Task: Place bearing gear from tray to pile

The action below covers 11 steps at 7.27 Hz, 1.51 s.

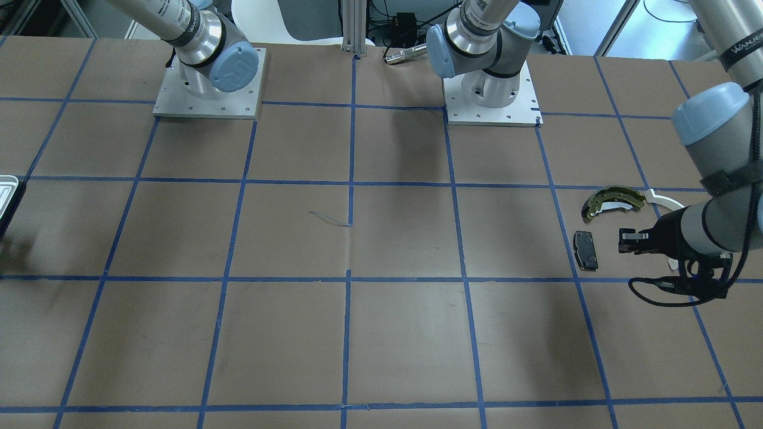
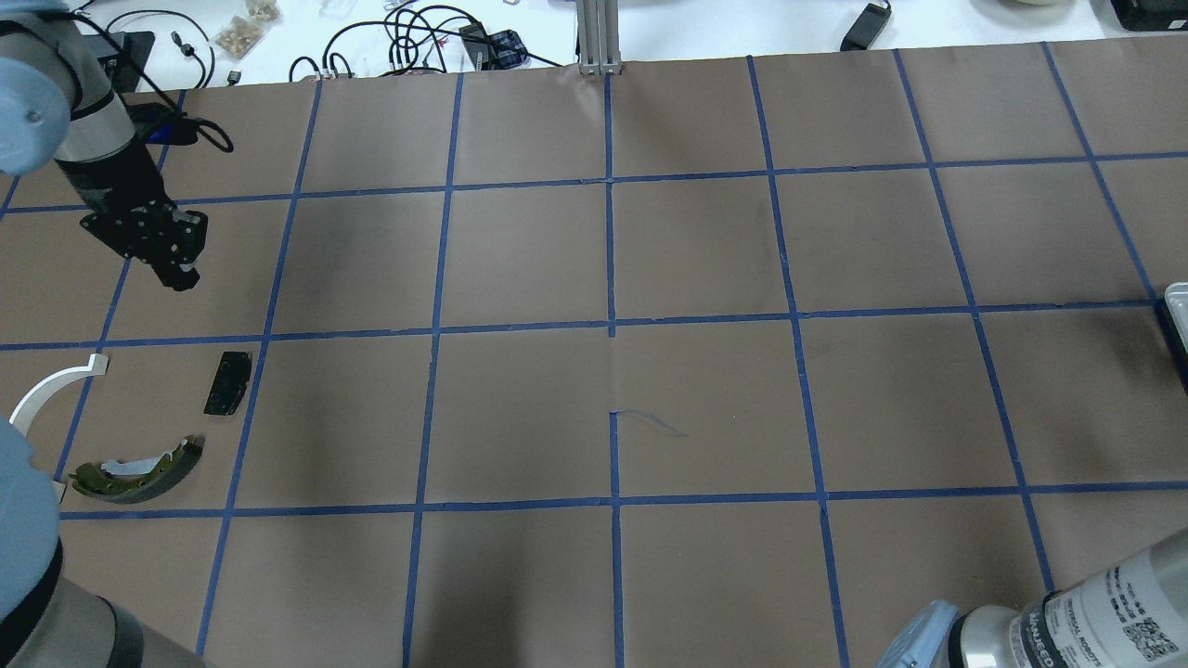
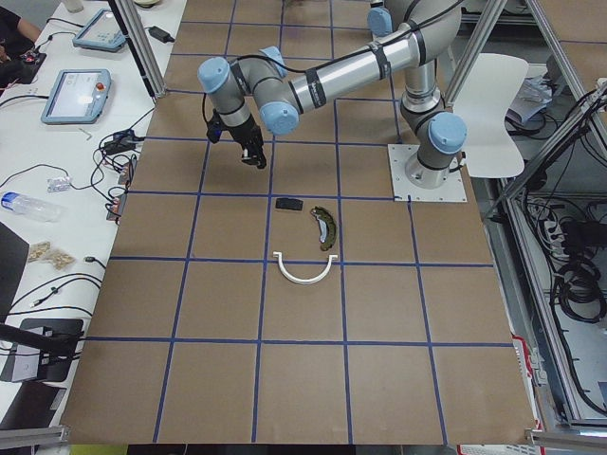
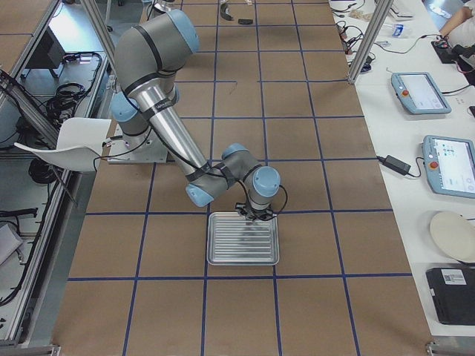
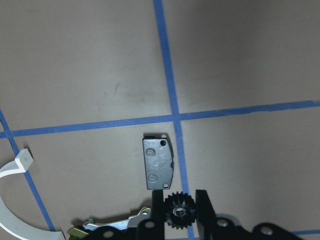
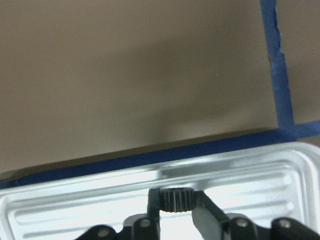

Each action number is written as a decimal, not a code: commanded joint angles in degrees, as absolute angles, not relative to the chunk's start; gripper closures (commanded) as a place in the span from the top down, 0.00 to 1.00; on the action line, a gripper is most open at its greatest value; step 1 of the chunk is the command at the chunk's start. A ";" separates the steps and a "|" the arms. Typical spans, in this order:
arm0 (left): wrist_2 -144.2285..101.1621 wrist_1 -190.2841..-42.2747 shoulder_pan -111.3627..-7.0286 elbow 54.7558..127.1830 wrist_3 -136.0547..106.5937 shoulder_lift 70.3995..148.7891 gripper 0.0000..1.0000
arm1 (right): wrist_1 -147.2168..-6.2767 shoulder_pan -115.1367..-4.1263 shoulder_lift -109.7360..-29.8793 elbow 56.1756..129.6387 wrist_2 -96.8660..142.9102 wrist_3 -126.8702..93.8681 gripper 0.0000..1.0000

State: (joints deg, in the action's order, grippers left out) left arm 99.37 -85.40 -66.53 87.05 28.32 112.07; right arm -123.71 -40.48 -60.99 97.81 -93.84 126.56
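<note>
The left gripper is clamped on a small black toothed bearing gear. Its two fingers pinch the rim, so the gear's flat face and centre bore turn toward the wrist camera. The gripper hangs clear of the brown paper-covered table, over the pile. Just ahead of the gear lies a small dark rectangular pad, its long axis running away from the fingers. An olive-gold curved brake shoe sits near on one side, partly under the gripper body in the wrist view, and a white curved plastic arc lies beyond it. For this gear the pile lies below and slightly forward, and the left arm is by far the nearer one; a short descent and a release look like all that remains. At the table's opposite end the right gripper is also closed, on a second dark gear seen edge-on. It holds that gear just above the shallow ribbed metal tray with a pale rounded rim, well apart from the pile.
</note>
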 commanded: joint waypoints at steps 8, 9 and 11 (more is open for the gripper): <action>98.96 -59.59 -55.90 107.84 40.78 113.20 0.04 | -120.74 -85.79 -71.46 99.49 -88.15 38.28 0.06; 98.96 -59.59 -55.99 107.75 40.78 113.46 0.09 | -121.28 -94.22 -71.46 99.49 -88.15 23.61 0.06; 98.71 -59.68 -55.90 107.40 40.95 113.12 1.00 | -122.52 -106.82 -70.32 99.32 -88.16 4.03 0.06</action>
